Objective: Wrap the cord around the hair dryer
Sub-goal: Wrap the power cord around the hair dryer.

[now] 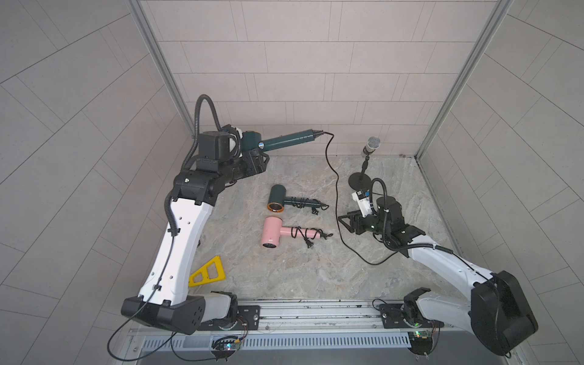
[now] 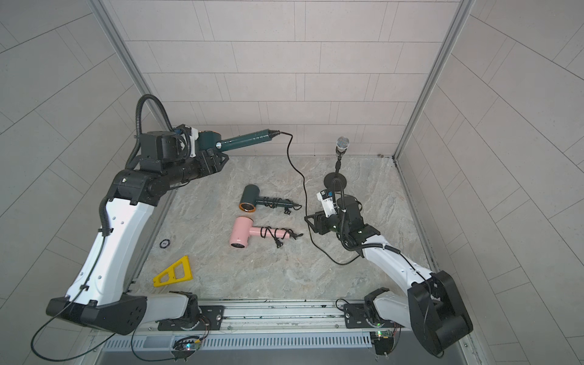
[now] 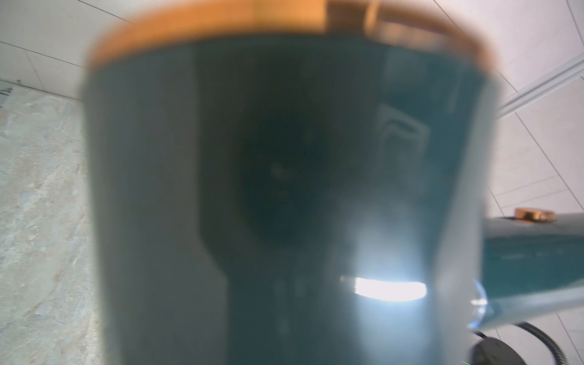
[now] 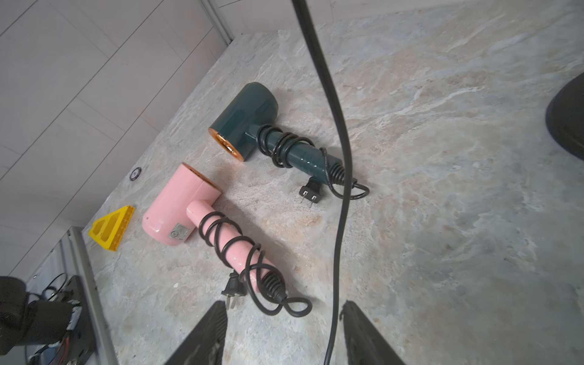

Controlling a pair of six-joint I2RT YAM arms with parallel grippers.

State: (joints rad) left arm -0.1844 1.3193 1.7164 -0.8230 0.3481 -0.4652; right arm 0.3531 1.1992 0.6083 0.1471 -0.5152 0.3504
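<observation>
Glossy teal hair dryer point(image 3: 284, 158), copper-rimmed barrel; smooth black cord point(image 4: 338, 252) hangs.

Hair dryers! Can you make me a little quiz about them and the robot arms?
1. True or false: the pink hair dryer has a black cord wound round its handle.
2. What does the left gripper hold? A: the microphone. B: the lifted green hair dryer. C: the yellow triangle.
3. Fill in: the loose cord hangs between the open jaws of the ____ gripper.

Key
1: true
2: B
3: right gripper
</observation>
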